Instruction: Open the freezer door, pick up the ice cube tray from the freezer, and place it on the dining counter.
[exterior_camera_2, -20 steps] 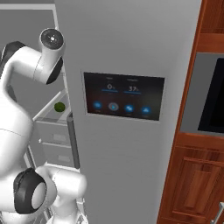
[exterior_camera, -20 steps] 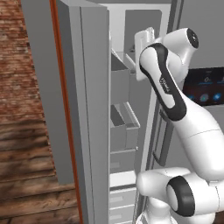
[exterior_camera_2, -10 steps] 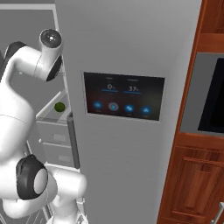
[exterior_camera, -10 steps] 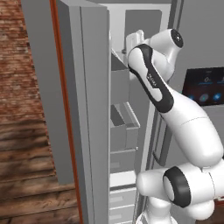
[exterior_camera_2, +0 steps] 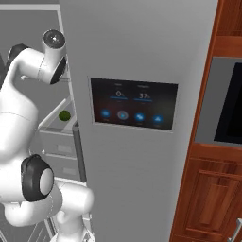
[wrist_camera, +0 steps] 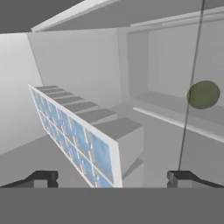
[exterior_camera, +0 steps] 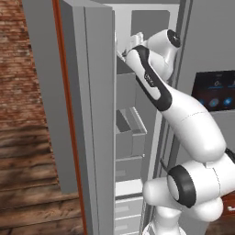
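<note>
From the left base view, freezer door (exterior_camera: pixel 94 114) stands swung open; arm reaches into the upper freezer (exterior_camera: pixel 131 137). Right base view: small green item (exterior_camera_2: pixel 64 115) sits on a freezer shelf beside the touchscreen door (exterior_camera_2: pixel 137 108). Hand view: gripper (wrist_camera: pixel 112 178) jaws spread wide, empty; ice cube tray (wrist_camera: pixel 83 133) lies between the fingertips, untouched.

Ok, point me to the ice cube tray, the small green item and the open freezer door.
ice cube tray (wrist_camera: pixel 76 131): hand view, on its blue grid face.
small green item (wrist_camera: pixel 203 94): hand view, on its round middle.
freezer door (exterior_camera: pixel 98 114): left base view, on its near edge.
</note>
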You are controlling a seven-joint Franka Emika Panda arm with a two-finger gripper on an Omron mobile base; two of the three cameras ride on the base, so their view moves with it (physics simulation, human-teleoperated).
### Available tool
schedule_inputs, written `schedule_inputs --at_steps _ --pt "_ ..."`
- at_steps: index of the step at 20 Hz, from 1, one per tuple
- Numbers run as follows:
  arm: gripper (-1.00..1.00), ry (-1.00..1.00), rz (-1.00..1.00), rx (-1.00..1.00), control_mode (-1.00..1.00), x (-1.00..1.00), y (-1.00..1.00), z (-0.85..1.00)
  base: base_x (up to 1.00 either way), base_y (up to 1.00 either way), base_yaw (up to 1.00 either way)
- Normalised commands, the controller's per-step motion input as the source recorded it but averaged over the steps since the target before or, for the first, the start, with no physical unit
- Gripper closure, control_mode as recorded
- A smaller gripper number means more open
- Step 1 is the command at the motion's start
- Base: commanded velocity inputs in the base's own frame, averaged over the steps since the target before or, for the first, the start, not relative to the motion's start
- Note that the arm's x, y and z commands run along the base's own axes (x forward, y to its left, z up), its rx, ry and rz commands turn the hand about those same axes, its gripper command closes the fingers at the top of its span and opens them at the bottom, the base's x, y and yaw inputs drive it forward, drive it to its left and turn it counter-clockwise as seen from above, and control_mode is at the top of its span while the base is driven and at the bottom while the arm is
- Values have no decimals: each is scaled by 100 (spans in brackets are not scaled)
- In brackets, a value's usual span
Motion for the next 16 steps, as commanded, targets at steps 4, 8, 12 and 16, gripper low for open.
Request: schedule_inputs --at_steps 4,8,12,16 --pt "-100 10 0 0 -100 25 0 -1 0 0 0" --pt "-100 7 0 0 -100 29 0 -1 0 0 0" --pt "-100 7 0 0 -100 30 -1 -4 0 0 0" --pt "-100 4 0 0 -100 37 -2 -12 0 0 0"
